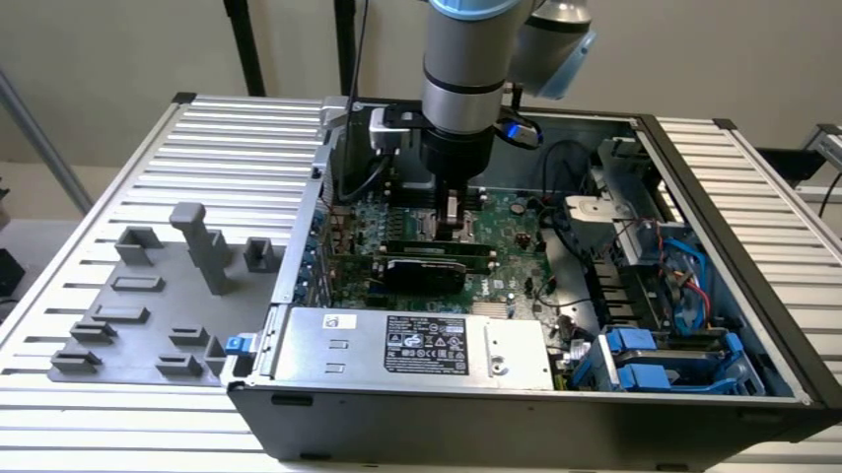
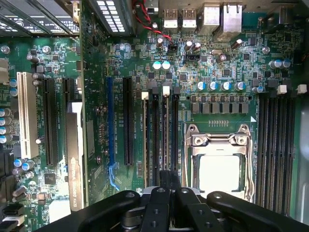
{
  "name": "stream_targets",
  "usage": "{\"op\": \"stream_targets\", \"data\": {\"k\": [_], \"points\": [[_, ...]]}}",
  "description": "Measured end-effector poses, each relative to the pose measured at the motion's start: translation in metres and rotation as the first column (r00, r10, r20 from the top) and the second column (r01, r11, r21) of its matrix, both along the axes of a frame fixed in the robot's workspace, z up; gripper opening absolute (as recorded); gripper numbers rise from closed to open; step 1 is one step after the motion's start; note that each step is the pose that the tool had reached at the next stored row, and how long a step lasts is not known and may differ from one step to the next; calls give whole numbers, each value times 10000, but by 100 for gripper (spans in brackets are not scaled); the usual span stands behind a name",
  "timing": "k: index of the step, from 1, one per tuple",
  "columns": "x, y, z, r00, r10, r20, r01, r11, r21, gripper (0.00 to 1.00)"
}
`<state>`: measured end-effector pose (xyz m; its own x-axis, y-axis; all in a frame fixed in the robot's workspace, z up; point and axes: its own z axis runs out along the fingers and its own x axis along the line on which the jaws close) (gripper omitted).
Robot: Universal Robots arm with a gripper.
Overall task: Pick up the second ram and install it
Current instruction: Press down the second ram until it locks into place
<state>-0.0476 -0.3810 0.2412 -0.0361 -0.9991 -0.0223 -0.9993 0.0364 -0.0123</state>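
My gripper reaches down into the open computer case, low over the green motherboard. In the wrist view its black fingers are pressed together, shut on the second ram. The ram shows edge-on as a thin strip running along a white-latched memory slot beside the CPU socket. Another thin stick stands in the white-latched slot two places over. I cannot tell how deep the held stick sits in its slot.
Grey plastic holder blocks sit on the slatted table at the exterior view's left. Inside the case are a power supply, an expansion card, loose cables and blue drive bays. More black memory slots lie beyond the socket.
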Motion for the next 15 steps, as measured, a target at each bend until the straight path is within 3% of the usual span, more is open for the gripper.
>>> {"op": "stream_targets", "data": {"k": [10,15], "points": [[-18,7,-126,10000,1,-8,-1,10000,-16,11],[-18,9,-156,10000,-1,0,1,10000,9,11]]}}
